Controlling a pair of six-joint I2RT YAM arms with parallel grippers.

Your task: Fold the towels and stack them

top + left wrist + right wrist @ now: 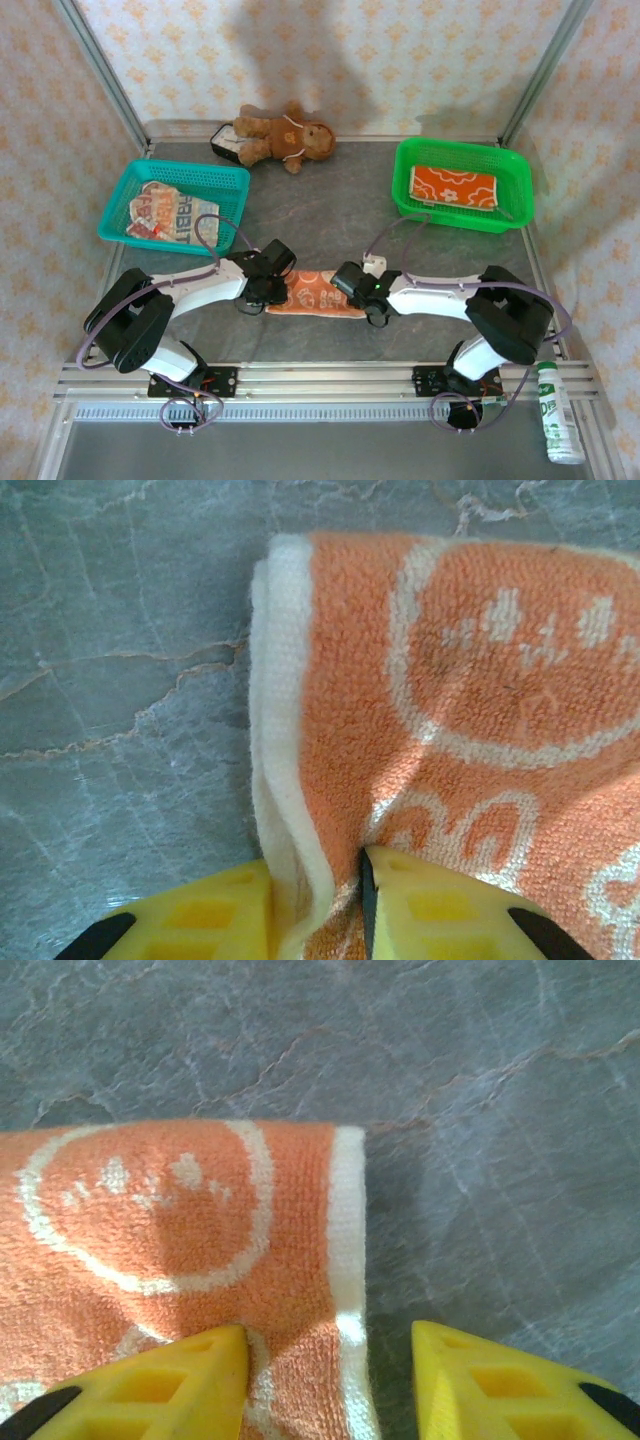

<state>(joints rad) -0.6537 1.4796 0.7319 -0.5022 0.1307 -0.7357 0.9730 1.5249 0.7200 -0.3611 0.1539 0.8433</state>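
Nearest, at the front rail beside the right arm's base, one white bottle (558,415) with green print lies on its side. Just beyond the two arm bases, one of the three towels, the cartoon-figure towel (318,296), lies folded into a narrow strip on the grey marbled bench (330,215), orange with cream outlines and a cream border, stretched between the two claws.

The left claw (318,885) sits at the strip's left end. Its yellow fingers (200,920) are drawn close together with the doubled cream edge of the cloth pinched in the narrow gap, so it grips the towel there. Two layers of the fold show at that edge, one over the other.

The right claw (330,1360) is at the strip's right end with its jaws standing wide. One yellow finger is over the orange cloth, the other over bare bench, and the towel's cream border runs down between them. Whether the fingertips touch the cloth cannot be told.

Farther back stand two baskets, well apart. The teal basket (195,169) on the left holds the lettered towel (170,212), cream with coloured block letters, lying rumpled. The green basket (460,146) on the right holds the flowered towel (455,186), orange with white flowers, folded flat.

Farthest, near the back wall between the baskets, one brown teddy bear (285,138) lies on its back.
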